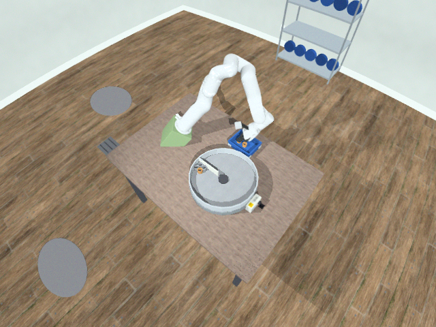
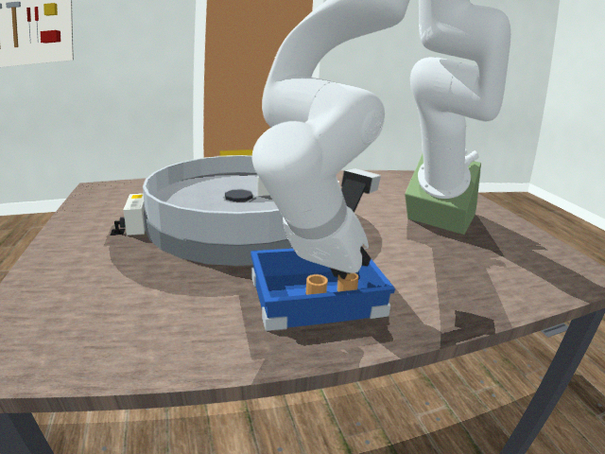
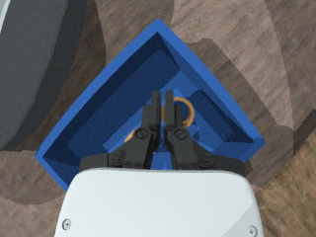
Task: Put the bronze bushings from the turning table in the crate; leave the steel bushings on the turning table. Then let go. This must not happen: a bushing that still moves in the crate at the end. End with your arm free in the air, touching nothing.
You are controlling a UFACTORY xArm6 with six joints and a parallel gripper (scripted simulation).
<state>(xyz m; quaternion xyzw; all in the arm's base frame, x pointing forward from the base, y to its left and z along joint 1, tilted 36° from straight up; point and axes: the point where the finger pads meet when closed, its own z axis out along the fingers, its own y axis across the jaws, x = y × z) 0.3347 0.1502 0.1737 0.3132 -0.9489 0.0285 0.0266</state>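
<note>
The blue crate stands on the table beside the turning table. My gripper reaches down into the crate and is shut on the rim of a bronze bushing, held low inside the crate. In the wrist view my fingers pinch the wall of that ring. A second bronze bushing stands in the crate next to it. On the turning table one bronze bushing sits at the far left rim beside steel bushings.
A white bar runs across the turning table from the hub to the rim. A small control box sits at its near side. The arm's green base block stands at the table's back. A shelf stands in the corner.
</note>
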